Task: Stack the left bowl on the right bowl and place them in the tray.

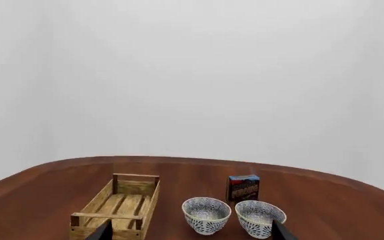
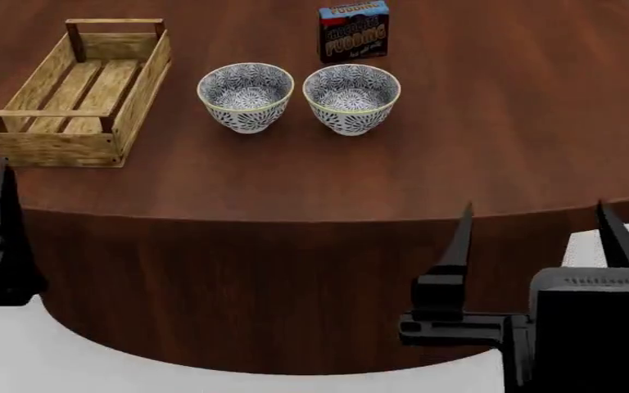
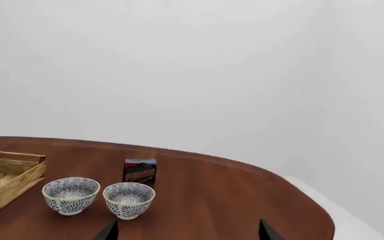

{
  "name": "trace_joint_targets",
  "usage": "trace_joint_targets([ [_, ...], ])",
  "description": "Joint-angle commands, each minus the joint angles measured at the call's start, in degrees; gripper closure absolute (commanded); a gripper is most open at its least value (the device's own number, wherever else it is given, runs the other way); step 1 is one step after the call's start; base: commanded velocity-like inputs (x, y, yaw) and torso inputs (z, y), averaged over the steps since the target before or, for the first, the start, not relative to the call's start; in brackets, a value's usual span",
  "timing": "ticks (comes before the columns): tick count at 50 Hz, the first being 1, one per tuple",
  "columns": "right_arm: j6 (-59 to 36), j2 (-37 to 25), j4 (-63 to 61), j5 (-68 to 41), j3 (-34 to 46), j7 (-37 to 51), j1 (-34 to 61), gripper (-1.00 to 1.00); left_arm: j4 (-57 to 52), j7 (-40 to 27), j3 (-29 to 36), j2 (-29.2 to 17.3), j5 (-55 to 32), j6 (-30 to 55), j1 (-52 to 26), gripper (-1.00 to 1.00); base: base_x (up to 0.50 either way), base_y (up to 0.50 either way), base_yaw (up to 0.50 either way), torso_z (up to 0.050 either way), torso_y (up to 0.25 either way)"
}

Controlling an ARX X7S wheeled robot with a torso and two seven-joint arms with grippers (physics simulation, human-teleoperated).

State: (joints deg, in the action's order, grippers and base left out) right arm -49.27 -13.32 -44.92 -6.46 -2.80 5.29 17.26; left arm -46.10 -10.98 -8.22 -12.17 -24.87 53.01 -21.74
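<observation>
A: On the worktop (image 2: 490,139) the two bowls sit side by side, just apart, with the tray (image 2: 39,137) to their left and the pudding box (image 2: 353,31) behind the right bowl (image 2: 352,98). Nothing is stacked yet.

B: And the hands?

A: Both hang below the near edge, well short of everything. The right hand (image 2: 531,237) is spread wide and empty. Of the left hand (image 2: 3,221) the head view shows one finger only, but its wrist view shows two tips set wide, so I take it as wide and empty too.

B: So the first step is fetching the left bowl (image 2: 246,97).

A: Yes, I'd use the left hand. Come in over the edge, pinch the rim on the side away from its neighbour, lift straight up, then centre it over the right bowl before lowering. Knocking the right bowl is the risk, with the gap so small.
</observation>
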Motion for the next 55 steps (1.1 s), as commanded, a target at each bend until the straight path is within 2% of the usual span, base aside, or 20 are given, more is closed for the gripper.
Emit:
trace_joint_targets([
  [1,-26.0,-9.3,-15.1,-12.7,-5.5,6.6,14.4,-1.00,-13.7,-22.5,-21.3,-8.5,-41.7,32.4,-19.4,-1.00,0.00,0.00,0.00,0.000,0.000],
  [3,-27.8,-15.5,-15.1,-29.9,-9.7,21.3,16.5,-1.00,-11.9,-30.5,-25.6,-9.7,-52.9,35.6,-22.8,-1.00,0.00,0.00,0.00,0.000,0.000],
  [5,-30.1,-19.8,-15.0,-47.1,-13.6,33.6,19.3,-1.00,-9.2,-40.5,-26.7,-13.1,-63.8,34.6,-24.6,-1.00,0.00,0.00,0.00,0.000,0.000],
  [7,-32.6,-20.5,-14.8,-61.3,-17.0,40.1,21.8,-1.00,-8.0,-46.8,-26.4,-16.4,-70.5,31.9,-25.2,-1.00,0.00,0.00,0.00,0.000,0.000],
  [12,-34.8,-21.9,-13.4,-73.2,-20.1,48.7,25.0,-1.00,-5.1,-55.0,-22.6,-23.4,-79.2,27.5,-27.5,-1.00,0.00,0.00,0.00,0.000,0.000],
  [14,-35.2,-22.2,-12.8,-74.3,-19.6,50.6,25.4,-1.00,-5.1,-56.8,-22.5,-25.5,-81.3,26.0,-27.9,-1.00,0.00,0.00,0.00,0.000,0.000],
  [23,-35.1,-23.5,-11.2,-77.2,-17.0,54.2,28.1,-1.00,-6.5,-60.6,-22.9,-28.5,-85.5,22.3,-27.0,-1.00,0.26,0.00,0.00,0.000,0.000],
  [33,-33.7,-27.0,-9.9,-84.0,-16.3,59.3,30.0,-1.00,-7.2,-59.6,-24.5,-28.0,-84.5,22.6,-25.4,-1.00,0.41,0.08,0.00,0.000,0.000],
  [45,-33.6,-25.2,-10.1,-79.7,-11.9,59.5,31.1,-1.00,-6.6,-60.3,-22.2,-28.6,-84.4,21.5,-27.0,-1.00,0.41,0.23,0.00,0.000,0.000],
  [55,-31.6,-27.7,-10.5,-82.9,-14.0,60.3,29.7,-1.00,-6.0,-61.4,-19.5,-29.6,-84.9,20.2,-29.0,-1.00,0.41,0.25,0.00,0.000,0.002],
])
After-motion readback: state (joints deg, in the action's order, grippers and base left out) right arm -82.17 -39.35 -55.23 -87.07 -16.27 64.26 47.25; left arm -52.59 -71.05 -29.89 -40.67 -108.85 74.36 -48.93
